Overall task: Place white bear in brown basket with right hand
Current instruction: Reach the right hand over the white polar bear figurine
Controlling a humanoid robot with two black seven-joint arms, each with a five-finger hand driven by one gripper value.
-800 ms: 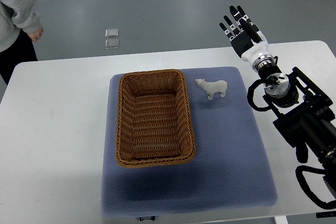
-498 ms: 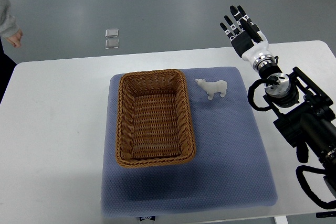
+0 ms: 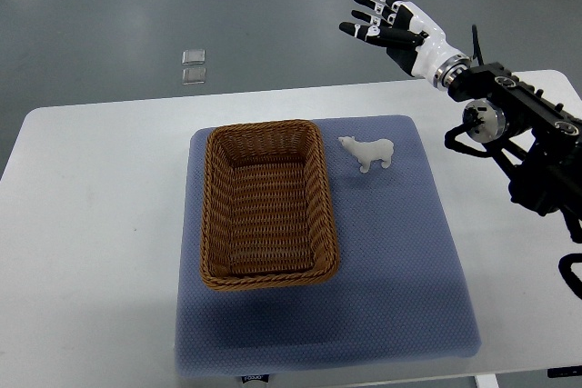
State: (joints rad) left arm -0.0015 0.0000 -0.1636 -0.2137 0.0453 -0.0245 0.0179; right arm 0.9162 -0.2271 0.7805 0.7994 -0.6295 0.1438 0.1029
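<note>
Top view shows the right hand [image 3: 393, 26] in the upper right of the frame, raised past the far edge of the table [image 3: 100, 206], with the grey floor [image 3: 273, 15] behind it. Its fingers [image 3: 366, 17] are spread wide and point toward the left of the picture; they hold nothing. A white wrist section joins the hand to the black arm [image 3: 523, 147], which comes in from the right edge and runs down along that side.

Below and a little left of the hand, well apart from it, the white bear [image 3: 368, 152] stands upright on the blue mat [image 3: 391, 279], in the upper middle of the frame. Its head seems to face left, toward the basket, though the figure is small and pale. The bear is just beside the upper right corner of the brown basket [image 3: 266, 204] and does not touch it.

The basket is a woven rectangle lying on the left half of the mat, its long side running up and down the picture. The mat covers the middle of the white table. On the floor at upper left lie two small pale squares [image 3: 193, 66], one above the other.
</note>
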